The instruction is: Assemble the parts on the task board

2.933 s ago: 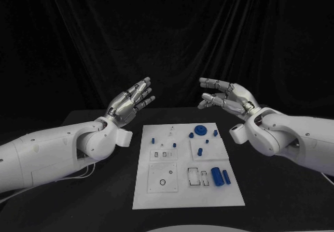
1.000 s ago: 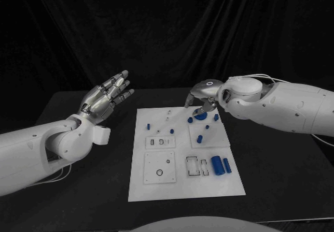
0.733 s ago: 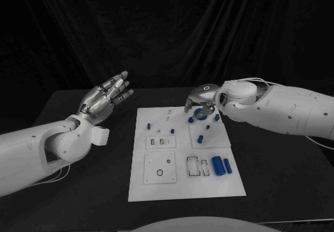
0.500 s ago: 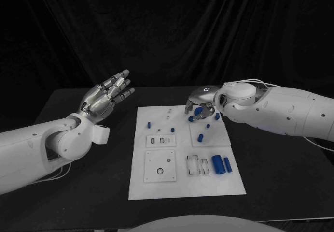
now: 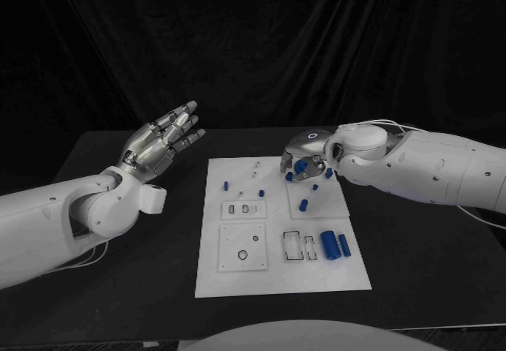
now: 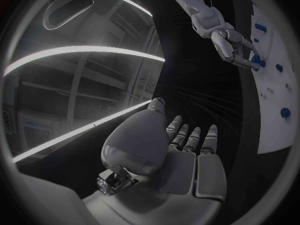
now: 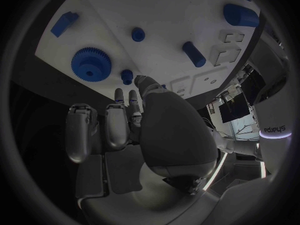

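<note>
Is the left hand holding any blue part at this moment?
No. In the head view the left hand is raised beside the task board, its fingers spread, with nothing in it.

Pretty dim overall, black backdrop swallows everything. White task board (image 5: 283, 274) stands out bright. Wrist views bend hard at the rim, with streaky ceiling glare.

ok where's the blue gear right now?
In the head view the blue gear sits at the far right corner of the task board, directly under the right hand. The right wrist view shows it just beyond the fingertips, apart.
</note>
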Robot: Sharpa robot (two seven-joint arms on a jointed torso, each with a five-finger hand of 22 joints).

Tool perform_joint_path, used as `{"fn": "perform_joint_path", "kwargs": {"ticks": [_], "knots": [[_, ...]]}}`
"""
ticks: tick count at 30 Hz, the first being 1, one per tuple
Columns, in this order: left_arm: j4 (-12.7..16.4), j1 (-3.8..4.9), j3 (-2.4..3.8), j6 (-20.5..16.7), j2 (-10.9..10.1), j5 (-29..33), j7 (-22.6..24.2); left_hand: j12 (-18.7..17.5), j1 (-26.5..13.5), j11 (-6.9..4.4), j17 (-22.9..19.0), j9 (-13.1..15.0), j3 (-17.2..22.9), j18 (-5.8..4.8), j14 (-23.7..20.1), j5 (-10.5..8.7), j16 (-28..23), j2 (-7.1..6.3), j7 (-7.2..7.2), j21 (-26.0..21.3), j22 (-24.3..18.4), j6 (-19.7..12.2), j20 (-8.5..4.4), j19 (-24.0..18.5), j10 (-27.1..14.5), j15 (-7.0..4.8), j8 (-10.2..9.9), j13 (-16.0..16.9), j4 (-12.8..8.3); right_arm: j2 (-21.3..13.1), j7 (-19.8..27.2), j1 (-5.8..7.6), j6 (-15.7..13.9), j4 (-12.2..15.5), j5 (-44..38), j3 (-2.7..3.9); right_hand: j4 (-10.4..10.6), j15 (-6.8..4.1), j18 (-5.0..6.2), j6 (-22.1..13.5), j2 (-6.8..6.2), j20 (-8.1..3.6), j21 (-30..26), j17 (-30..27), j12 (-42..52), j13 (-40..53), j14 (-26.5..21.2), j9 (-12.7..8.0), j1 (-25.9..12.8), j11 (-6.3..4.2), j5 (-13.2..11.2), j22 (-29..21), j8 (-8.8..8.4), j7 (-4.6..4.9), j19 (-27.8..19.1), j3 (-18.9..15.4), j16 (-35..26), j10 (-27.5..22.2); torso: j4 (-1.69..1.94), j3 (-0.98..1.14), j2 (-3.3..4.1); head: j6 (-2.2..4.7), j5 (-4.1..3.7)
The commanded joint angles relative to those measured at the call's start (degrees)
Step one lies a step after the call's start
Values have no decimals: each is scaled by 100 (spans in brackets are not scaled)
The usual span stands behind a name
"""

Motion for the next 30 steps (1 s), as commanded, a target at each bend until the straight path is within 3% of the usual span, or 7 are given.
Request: {"fn": "perform_joint_path", "kwargs": {"ticks": [1, 5, 23, 30], "knots": [[16, 16, 5, 112, 9, -13, 389, 32, 80, 20, 6, 8, 49, 110, 8, 43, 39, 4, 16, 30, 8, 56, 44, 19, 11, -34, 38, 7, 4, 5, 33, -20, 54, -17, -58, 4, -36, -4, 91, 54, -17, 6, -43, -14, 64, 50, -39, 54, 60, 2, 237, 393, 28, 9, -32, 109, -28, -31, 10, -5, -18, -17, 0], [51, 16, 5, 148, -3, -13, 371, 35, 86, 21, 7, 9, 55, 110, 11, 48, 43, 6, 22, 35, 10, 71, 47, 25, 11, -28, 40, 7, 4, 20, 35, -48, 14, -59, -58, 4, -84, -2, 94, 57, -24, 5, -57, -57, 106, 88, -55, 101, 71, 7, 403, 385, 34, 0, -40, 212, -53, -53, 10, -6, -22, -20, 2], [52, 15, 5, 232, -9, -13, 254, 42, 122, 32, 8, 14, 81, 109, 15, 81, 48, 2, 43, 46, 15, 126, 60, 38, 11, -6, 49, 8, -5, 121, 117, -171, -192, -263, -58, 4, -150, 18, 118, 101, -19, 21, -126, -188, 212, 161, -105, 193, 41, 36, 441, 309, 63, 28, -103, 394, -126, -10, 15, -3, -40, -65, -6], [39, 15, 5, 266, -8, -13, 221, 44, 135, 34, 9, 16, 88, 109, 17, 96, 50, -3, 47, 48, 16, 141, 63, 41, 11, -2, 51, 8, -10, 142, 222, -177, -336, -327, -59, 4, -247, 6, 114, 275, -5, 16, -127, -159, 396, 261, -92, 393, 6, 16, 521, 336, 199, 50, -89, 597, -121, 140, 15, -3, -43, -78, -1]]}}
